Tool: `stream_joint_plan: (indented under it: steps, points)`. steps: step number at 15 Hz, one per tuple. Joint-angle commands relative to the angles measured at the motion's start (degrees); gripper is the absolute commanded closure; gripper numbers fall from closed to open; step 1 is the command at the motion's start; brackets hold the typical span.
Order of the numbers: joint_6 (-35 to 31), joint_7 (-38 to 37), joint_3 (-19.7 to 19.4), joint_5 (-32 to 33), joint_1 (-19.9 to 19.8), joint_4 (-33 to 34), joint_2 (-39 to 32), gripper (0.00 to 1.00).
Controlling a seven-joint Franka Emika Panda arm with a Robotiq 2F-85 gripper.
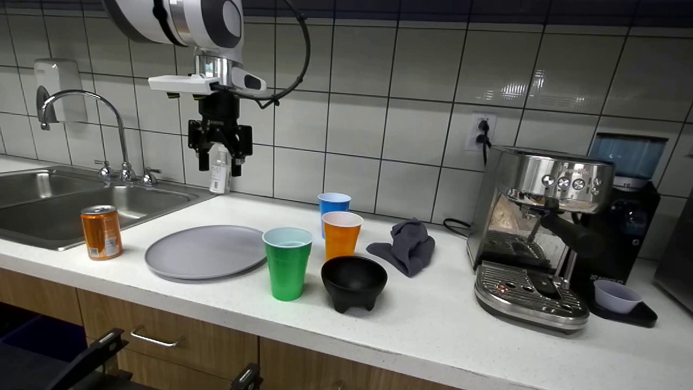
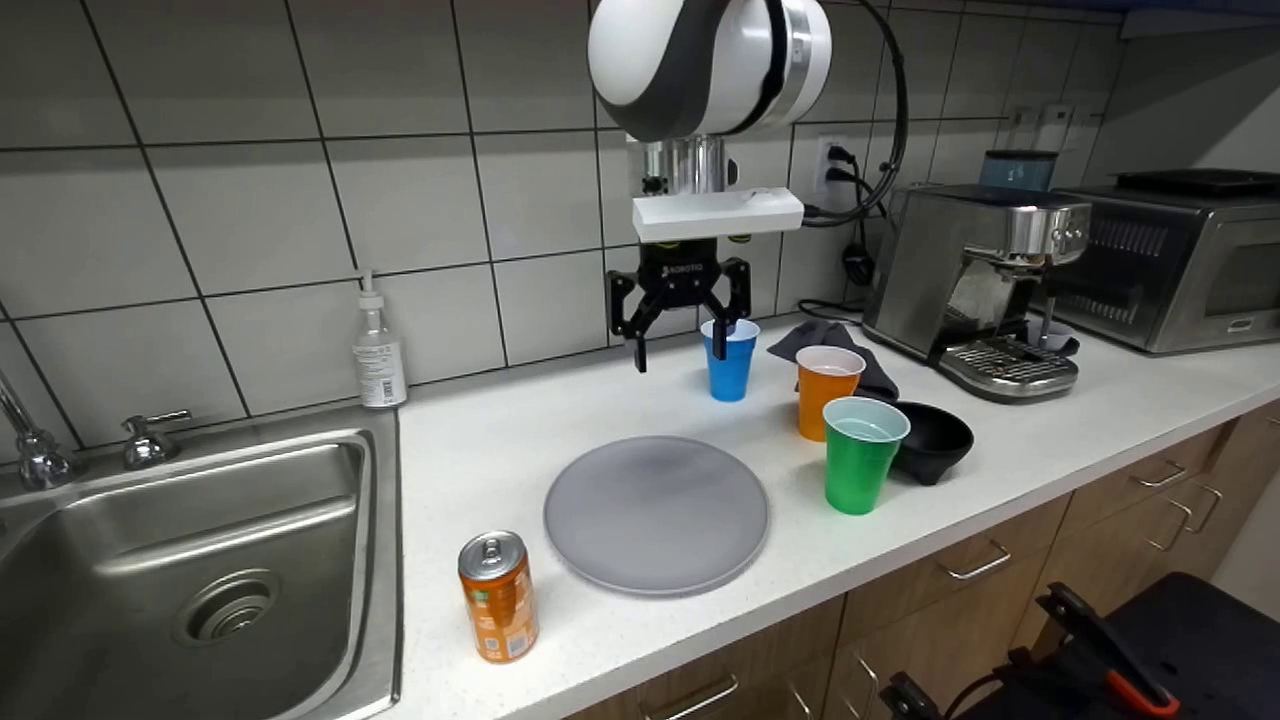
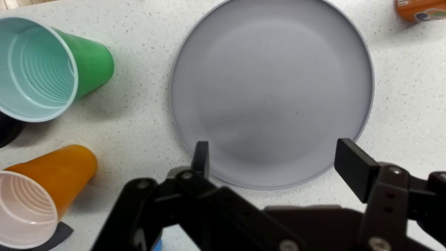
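- Gripper [image 2: 681, 352]: jaws found spread wide with nothing between them; pointing down, well above the countertop [image 2: 470, 460], contact with nothing seen
- Fingers [image 3: 353, 167]: both visible in the wrist view, their tips overlapping the near edge of the plate [image 2: 655, 515] in that view
- Plate: grey, round, flat on the countertop below the gripper; the nearest piece to the work
- Step in hand, as judged: positioning with an empty grip; best done slowly, centring the gap first, then lowering straight, since a pad pressed on the plate's face could skid it
- Blue cup [image 2: 735, 370]: partly masked by a fingertip in an exterior view; check clearance from another angle before any sideways swing
- Green cup [image 2: 862, 460] and orange cup [image 2: 827, 395]: upright beside the plate, likely light and easily tipped
- Black bowl [image 2: 930, 440]: just beside the green cup
- Dark cloth [image 1: 409, 246]: crumpled behind the bowl
- Orange can [image 2: 498, 600]: upright, between plate and sink [image 2: 382, 560]
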State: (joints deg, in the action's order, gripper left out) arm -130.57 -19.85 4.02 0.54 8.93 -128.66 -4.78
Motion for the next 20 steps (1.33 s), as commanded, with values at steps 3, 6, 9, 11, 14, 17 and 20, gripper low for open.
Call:
stream_joint_plan:
  steps: [3,6,9,11,14,17,20]
  points:
    - [0.1,0.0,0.6,0.0,-0.6,0.1,0.0,0.07]
    - [0.1,0.0,0.6,0.0,-0.6,0.0,0.1,0.07]
    - [0.1,0.0,0.6,0.0,-0.6,0.0,0.1,0.07]
    - [-0.4,-0.8,0.5,0.7,-0.6,-0.4,0.0,0.0]
    - [-1.5,-1.3,0.1,1.8,-0.8,-0.5,-0.2,0.0]
    - [-1.8,-1.1,-0.5,3.4,-1.1,0.5,-0.8,0.0]
    - [-1.6,-0.2,-1.1,5.1,-1.6,1.6,-1.6,0.0]
